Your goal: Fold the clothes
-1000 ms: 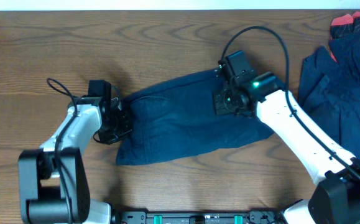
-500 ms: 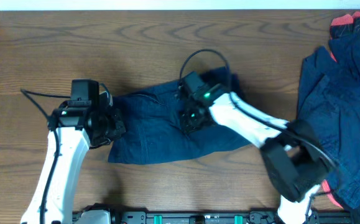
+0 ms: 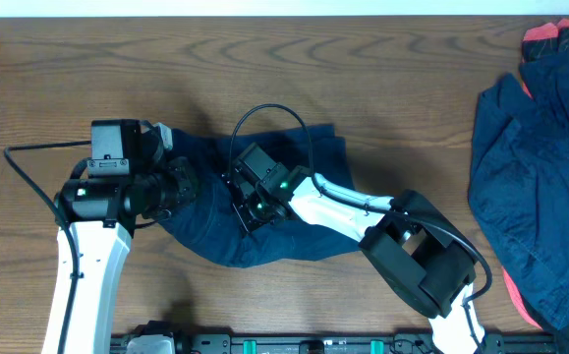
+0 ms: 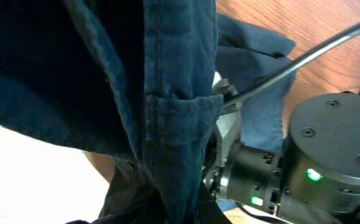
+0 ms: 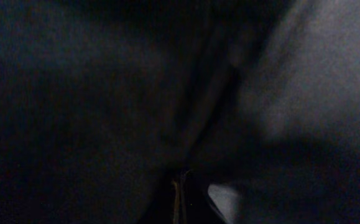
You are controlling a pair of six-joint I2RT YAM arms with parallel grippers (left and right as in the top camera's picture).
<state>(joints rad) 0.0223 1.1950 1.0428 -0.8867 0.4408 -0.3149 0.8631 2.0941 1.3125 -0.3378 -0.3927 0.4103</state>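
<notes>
A dark navy garment lies bunched in the middle of the table, its right end doubled over towards the left. My left gripper is shut on its left edge and holds it raised; in the left wrist view the fabric hangs from the jaws and hides them. My right gripper sits on the middle of the garment, shut on a fold. The right wrist view shows only dark fabric pressed close. My right wrist also shows in the left wrist view.
A pile of more navy clothes lies at the right edge, with red-and-black trim at the far right corner. The brown wooden table shows to the left and behind. The right arm's black cable loops above the garment.
My right gripper has moved left across the garment, drawing its right end over towards the left. My left gripper has moved up with the edge. The garment is shorter and bunched.
</notes>
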